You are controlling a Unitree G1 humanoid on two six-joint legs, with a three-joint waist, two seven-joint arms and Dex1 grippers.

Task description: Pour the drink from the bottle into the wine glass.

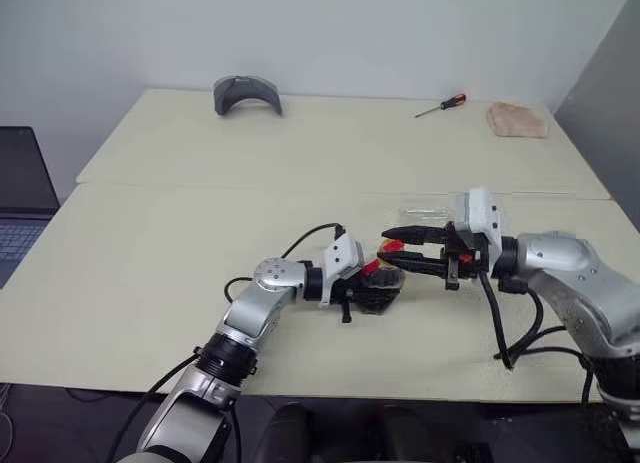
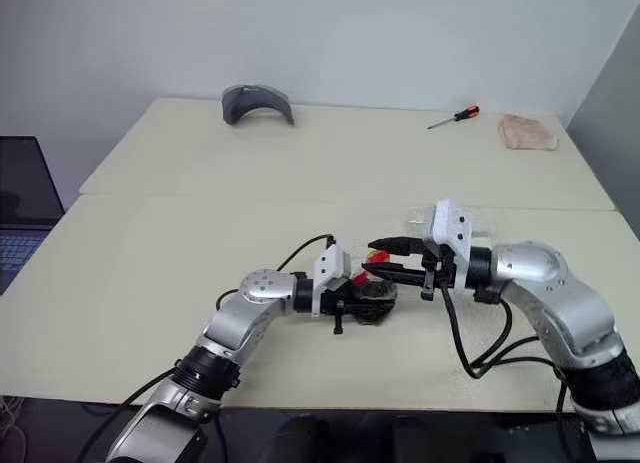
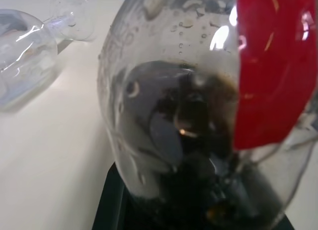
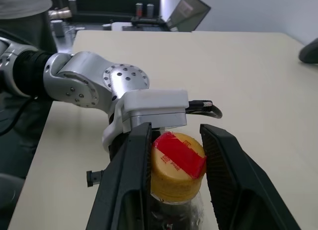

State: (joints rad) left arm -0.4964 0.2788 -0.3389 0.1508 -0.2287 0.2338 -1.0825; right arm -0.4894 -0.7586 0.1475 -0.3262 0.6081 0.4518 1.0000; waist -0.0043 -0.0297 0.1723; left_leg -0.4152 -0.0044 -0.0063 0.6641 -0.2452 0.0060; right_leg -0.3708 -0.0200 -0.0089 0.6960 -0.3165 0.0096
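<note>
1. The bottle [image 3: 198, 120] sits right against the left wrist camera: a clear, rounded plastic body with droplets on the inside wall, a red label strip [image 3: 273, 76] down one side and the dark brown drink [image 3: 208, 190] pooled in its lower part.
2. The left claw [image 1: 378, 288] is pressed tight around the bottle's body and holds it just above the table [image 1: 200, 283], well back from the front edge.
3. The right claw [image 4: 176, 170] reaches in from the other side with its two black fingers [image 4: 126, 180] set either side of the yellow cap [image 4: 176, 173]. A red strip [image 4: 179, 155] runs across the top of the cap. One finger lies against the cap; I cannot tell whether the other touches it too, or whether the cap is truly pinched.
4. The two claws meet nose to nose over the bottle, with the left arm's white wrist housing [image 4: 154, 108] just behind the cap.
5. The wine glass [image 3: 30, 51] lies on its side on the table just beyond the bottle, clear and with nothing in it. From the head views it shows as a faint shape [image 1: 420, 215] behind the right claw.
6. Farther back, well apart from the claws, a grey curved object [image 1: 247, 93] lies near the far edge, with a red-handled screwdriver [image 1: 442, 105] and a folded pinkish cloth [image 1: 517, 120] towards the right corner.
7. A laptop [image 1: 25, 198] stands off the table's left side.
</note>
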